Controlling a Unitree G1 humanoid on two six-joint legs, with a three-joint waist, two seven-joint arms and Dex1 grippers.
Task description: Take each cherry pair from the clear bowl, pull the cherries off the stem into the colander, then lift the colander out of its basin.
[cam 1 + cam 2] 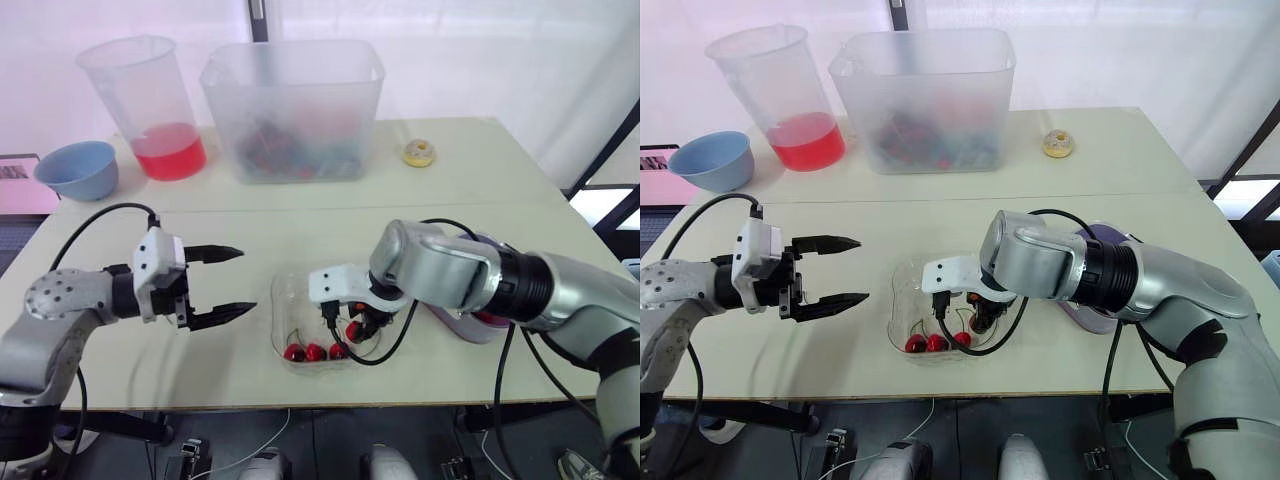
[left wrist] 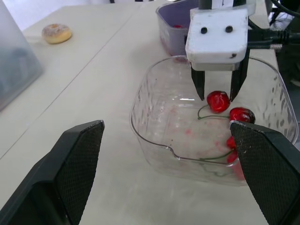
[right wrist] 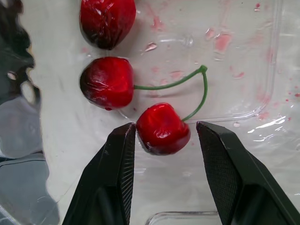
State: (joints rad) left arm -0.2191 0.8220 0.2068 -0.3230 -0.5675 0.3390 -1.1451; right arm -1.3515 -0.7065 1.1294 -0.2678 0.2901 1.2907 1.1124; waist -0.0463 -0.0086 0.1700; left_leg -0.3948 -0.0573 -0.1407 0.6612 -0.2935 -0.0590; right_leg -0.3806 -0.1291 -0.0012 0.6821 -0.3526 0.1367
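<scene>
- my right pincer [image 2: 218, 93] is down inside the clear bowl [image 2: 151, 117], jaws open and straddling one cherry [image 3: 162, 128]; one finger looks nearly on its skin, the other stands apart, so nothing is gripped yet.
- that cherry shares a thin green stem [image 3: 187, 82] with its twin [image 3: 107, 82] just beside it. another cherry [image 3: 107, 21] lies further along the bowl floor.
- i judge the fruit light, round, glossy and soft. a hard squeeze would bruise it or pop it sideways, so i'd close gently across its widest part.
- the stem looks bendy and weak, poor to lift by.
- my left pincer [image 1: 247, 280] hangs open and empty beside the bowl.
- the purple basin [image 2: 171, 28] sits just beyond the bowl.
</scene>
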